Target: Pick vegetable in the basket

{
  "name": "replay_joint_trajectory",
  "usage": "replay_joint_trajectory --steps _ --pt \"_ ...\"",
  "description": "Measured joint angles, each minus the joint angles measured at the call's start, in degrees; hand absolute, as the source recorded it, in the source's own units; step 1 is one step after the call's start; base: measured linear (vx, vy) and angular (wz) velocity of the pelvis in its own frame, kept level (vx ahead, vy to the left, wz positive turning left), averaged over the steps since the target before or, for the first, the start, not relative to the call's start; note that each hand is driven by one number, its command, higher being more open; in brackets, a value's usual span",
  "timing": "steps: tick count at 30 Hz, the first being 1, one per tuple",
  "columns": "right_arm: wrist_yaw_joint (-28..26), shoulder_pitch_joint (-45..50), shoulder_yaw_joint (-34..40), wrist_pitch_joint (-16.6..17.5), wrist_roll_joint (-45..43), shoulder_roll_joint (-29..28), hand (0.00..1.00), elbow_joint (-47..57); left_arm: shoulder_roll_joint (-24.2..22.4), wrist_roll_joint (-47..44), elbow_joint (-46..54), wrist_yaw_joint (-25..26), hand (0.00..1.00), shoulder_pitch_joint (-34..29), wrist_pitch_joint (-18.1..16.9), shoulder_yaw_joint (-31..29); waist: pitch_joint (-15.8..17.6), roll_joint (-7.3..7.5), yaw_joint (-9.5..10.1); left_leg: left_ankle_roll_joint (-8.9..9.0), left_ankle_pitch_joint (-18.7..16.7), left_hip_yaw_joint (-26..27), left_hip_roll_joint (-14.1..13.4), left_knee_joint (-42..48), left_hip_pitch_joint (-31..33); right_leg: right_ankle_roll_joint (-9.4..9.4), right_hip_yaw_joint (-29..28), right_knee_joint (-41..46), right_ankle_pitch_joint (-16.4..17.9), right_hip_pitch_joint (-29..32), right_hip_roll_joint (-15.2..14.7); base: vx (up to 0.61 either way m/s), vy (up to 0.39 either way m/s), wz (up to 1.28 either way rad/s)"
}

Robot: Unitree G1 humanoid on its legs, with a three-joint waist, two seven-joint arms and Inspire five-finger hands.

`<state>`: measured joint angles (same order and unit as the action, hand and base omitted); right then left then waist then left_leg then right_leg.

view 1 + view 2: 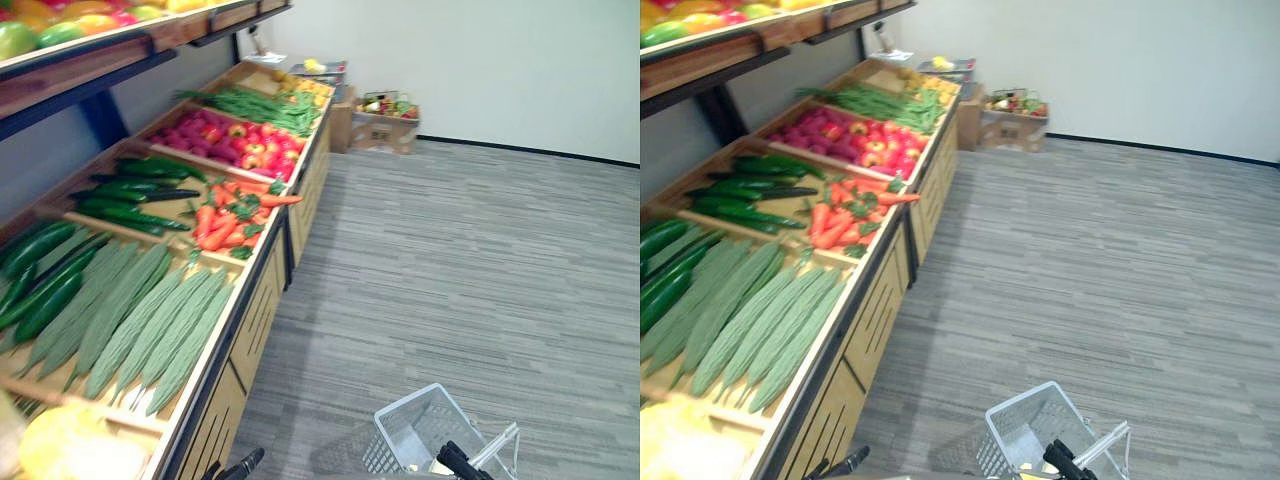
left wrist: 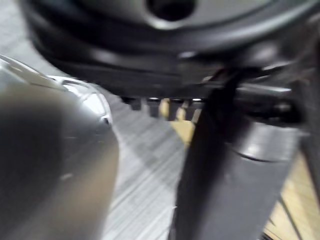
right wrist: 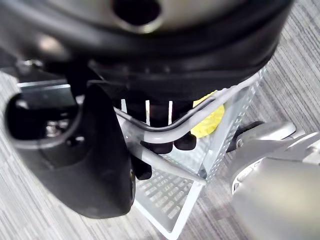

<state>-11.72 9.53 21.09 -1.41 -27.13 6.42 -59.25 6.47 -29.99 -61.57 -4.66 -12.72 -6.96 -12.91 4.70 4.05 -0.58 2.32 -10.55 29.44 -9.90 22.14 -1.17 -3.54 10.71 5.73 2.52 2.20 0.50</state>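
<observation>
The right hand (image 3: 95, 165) is grasping the handle (image 3: 170, 131) of the white basket (image 1: 410, 435), its fingers curling round the bar. The basket is showing above the grey floor (image 1: 450, 260). A yellow thing (image 3: 212, 120) is lying inside the basket against its wall. It is perhaps a vegetable, but the view is too poor to be sure.

The left hand (image 1: 243, 464) is showing just beside the front edge of the display stand (image 1: 255, 320). It is released.

The other vegetables are lying in the stand's compartments. Toward the near end, long ridged gourds (image 1: 140, 320) are lying side by side. In the next compartment, dark cucumbers (image 1: 130, 195) are lying toward the back edge and carrots (image 1: 225, 220) toward the front edge. Farther on, red and pink produce (image 1: 225, 140) is filling a compartment, and green beans (image 1: 260, 105) are lying near the far end. Cardboard boxes (image 1: 380, 125) are standing on the floor just past the far end.
</observation>
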Motion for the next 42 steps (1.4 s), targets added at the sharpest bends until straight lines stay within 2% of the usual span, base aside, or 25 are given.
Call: replay_joint_trajectory --steps 1,2,3,5,6,7,8,11,14,16,17,22,24,29,31,35,36,38,39,40,41,42 --pt "-0.4 -0.9 -0.1 0.0 0.0 1.2 0.0 -0.3 -0.8 -0.6 -0.4 1.0 1.0 0.2 -0.1 -0.8 0.6 -1.16 0.69 1.41 -2.3 -8.3 1.2 -0.1 0.3 -0.26 -3.8 -1.7 -1.0 -0.9 1.3 0.14 -0.073 -1.57" --pt "-0.4 -1.3 -0.4 0.0 0.0 1.8 0.0 -0.6 -1.6 -1.0 -0.7 1.2 1.0 0.2 -0.1 -1.6 0.9 -1.97 0.86 1.45 -2.9 -11.4 2.0 -1.1 0.2 -0.37 -5.5 -2.6 -1.5 -1.4 2.0 0.13 0.076 -1.74" --pt "-0.4 -2.0 -1.4 -0.1 0.0 2.5 0.0 -1.1 -2.6 -2.3 -2.6 1.8 1.0 0.1 0.1 -3.4 1.3 -2.9 0.95 1.4 -3.6 -18.2 4.3 -4.8 0.2 -0.25 -9.8 -4.2 -2.7 -2.3 2.9 0.1 0.103 -1.47" --pt "-0.4 -1.7 -2.3 -0.4 0.0 2.7 0.0 -1.4 -3.0 -3.4 -3.1 1.9 1.0 -0.5 0.0 -4.3 1.4 -2.83 1.26 1.4 -3.4 -23.5 6.4 -8.5 0.3 0.15 -13.1 -4.9 -3.1 -2.8 3.1 0.08 0.11 -1.25" --pt "-0.4 -1.2 -2.5 -0.8 0.1 2.7 0.0 -1.4 -3.3 -3.7 -3.1 1.9 1.0 -1.0 0.0 -4.4 1.6 -3.31 1.46 0.76 -1.7 -24.2 6.2 -10.1 0.1 0.29 -14.9 -4.9 -3.2 -3.1 3.8 0.09 0.13 -1.04" --pt "-0.3 -0.4 -2.5 -0.9 0.0 2.5 0.0 -1.5 -3.5 -3.9 -3.2 2.0 1.0 -1.1 0.1 -4.5 1.4 -3.82 1.48 -0.45 1.0 -23.1 5.7 -10.8 -0.9 0.52 -15.6 -4.9 -3.1 -3.5 4.4 0.08 0.116 -0.86" --pt "-0.3 -0.1 -2.6 -1.0 0.0 2.3 0.0 -1.4 -3.5 -4.0 -3.2 2.0 1.0 -1.1 0.2 -4.8 1.4 -4.04 1.46 -0.4 1.1 -22.2 5.6 -11.4 -1.1 0.6 -15.3 -4.9 -3.0 -3.4 4.1 0.08 0.104 -0.61" --pt "-0.5 1.7 -2.6 -1.8 0.0 1.7 0.0 -1.5 -3.3 -4.2 -3.2 1.6 1.0 1.0 0.3 -6.6 1.4 -3.12 1.25 -0.82 1.6 -20.2 6.1 -14.7 -2.6 1.52 -14.0 -6.1 -3.4 -3.3 3.2 0.11 0.105 -0.26" --pt "-1.2 2.6 -2.6 -1.8 0.4 1.7 0.0 -1.9 -3.2 -4.1 -3.4 1.2 1.0 2.3 0.1 -6.5 1.2 -2.85 0.72 -0.68 1.8 -19.2 6.0 -16.1 -3.9 1.95 -12.5 -6.7 -4.0 -3.3 3.4 0.14 0.055 -0.18" --pt "-2.0 2.6 -2.4 -1.3 0.6 1.7 0.0 -2.1 -3.6 -3.7 -3.4 0.2 1.0 3.4 -0.3 -6.4 1.3 -3.17 0.16 -0.66 1.8 -19.1 6.1 -16.6 -3.9 2.13 -11.8 -7.6 -4.3 -3.4 3.4 0.11 0.022 -0.14" --pt "-4.2 1.2 -4.3 0.7 6.8 0.4 0.0 -2.3 -2.3 -3.8 -4.1 -0.8 1.0 6.3 -2.5 -3.1 1.9 -0.73 0.16 -2.72 2.6 -20.8 9.3 -16.7 -2.4 3.9 -9.4 -11.2 -7.3 -3.4 0.4 0.0 0.0 0.0" --pt "-4.2 1.1 -4.3 0.7 6.8 0.4 0.0 -2.4 -2.3 -3.8 -4.1 -0.8 1.0 6.2 -2.5 -3.0 1.9 -0.76 0.28 -2.9 2.7 -20.8 9.3 -17.1 -2.4 4.02 -9.2 -11.2 -7.2 -3.2 0.2 0.0 0.0 0.0" --pt "-3.9 0.8 -4.3 0.6 6.8 0.4 0.0 -2.5 -2.4 -3.7 -4.0 -0.7 1.0 5.8 -2.5 -1.9 1.8 -0.94 0.27 -3.0 3.1 -20.7 9.2 -18.1 -2.8 4.21 -7.7 -11.2 -6.1 -3.3 -0.1 0.01 -0.011 0.06" --pt "-0.8 -1.0 -4.2 0.2 6.8 0.1 0.0 -4.1 -2.3 -3.1 -3.7 -0.3 1.0 4.3 -2.3 0.3 1.3 -2.32 0.6 -2.25 3.4 -19.9 8.3 -20.4 -5.8 4.64 -1.2 -11.2 -4.9 -5.3 -0.6 0.07 -0.032 0.02" --pt "1.0 -2.1 -4.2 -0.6 6.9 0.1 0.0 -4.2 -2.4 -1.7 -3.3 -0.1 1.0 3.9 -1.8 1.4 1.0 -3.43 1.31 -1.22 2.9 -18.5 7.5 -20.9 -7.4 4.83 1.1 -11.1 -4.1 -6.3 -0.3 0.09 -0.05 -0.09" --pt "2.6 -2.6 -4.3 -1.8 6.8 0.0 0.0 -4.5 -2.3 0.6 -2.6 0.4 1.0 2.6 -0.6 3.0 0.9 -4.32 2.57 0.99 1.5 -16.5 5.9 -20.7 -10.6 4.99 3.4 -10.7 -4.3 -8.9 1.2 0.1 -0.059 -0.17" --pt "2.6 -2.7 -4.3 -1.8 6.8 0.0 0.0 -4.6 -2.3 0.9 -2.7 0.4 1.0 2.5 -0.4 3.0 0.9 -4.61 2.58 1.24 1.2 -15.9 5.4 -20.4 -11.2 5.16 3.7 -9.6 -4.1 -9.0 1.6 0.12 -0.055 -0.23" --pt "2.6 -3.4 -4.3 -1.5 6.7 0.2 0.0 -4.4 -2.3 1.5 -2.6 0.4 1.0 2.7 -0.3 3.8 1.7 -5.19 2.5 1.15 1.0 -14.1 4.2 -19.5 -11.9 7.27 5.8 0.5 -0.7 -5.2 1.1 0.03 -0.002 -0.22" --pt "2.6 -4.1 -4.2 -0.8 6.7 0.5 0.0 -3.6 -1.9 1.8 -2.4 0.2 1.0 2.8 -0.1 4.8 2.5 -4.91 2.36 0.51 0.7 -13.5 4.3 -19.2 -12.1 8.05 7.5 12.1 2.7 -0.4 -1.1 -0.02 0.048 -0.12" --pt "2.6 -4.4 -3.9 -0.5 6.6 0.7 0.0 -3.1 -1.3 2.1 -2.0 0.0 1.0 2.9 0.0 5.4 2.9 -4.72 2.29 -0.16 0.2 -13.4 4.7 -18.9 -12.4 8.19 8.4 18.3 3.8 2.1 -2.8 -0.01 0.102 0.05" --pt "2.6 -5.1 -2.9 0.0 6.5 0.7 0.0 -2.2 -0.3 3.0 -1.5 -0.4 1.0 3.1 0.1 5.7 4.6 -3.56 1.78 -1.32 -0.6 -13.7 5.5 -18.7 -14.0 8.79 9.4 29.6 4.5 5.9 -6.5 0.02 0.096 0.32" --pt "2.6 -4.9 -1.7 0.4 6.0 0.5 0.0 -2.3 0.7 3.6 -1.4 -0.3 1.0 3.0 0.1 5.7 5.6 -2.48 1.32 -1.97 -1.1 -14.8 6.2 -18.4 -15.3 8.91 9.8 36.8 6.3 8.1 -9.4 0.03 0.075 0.41"
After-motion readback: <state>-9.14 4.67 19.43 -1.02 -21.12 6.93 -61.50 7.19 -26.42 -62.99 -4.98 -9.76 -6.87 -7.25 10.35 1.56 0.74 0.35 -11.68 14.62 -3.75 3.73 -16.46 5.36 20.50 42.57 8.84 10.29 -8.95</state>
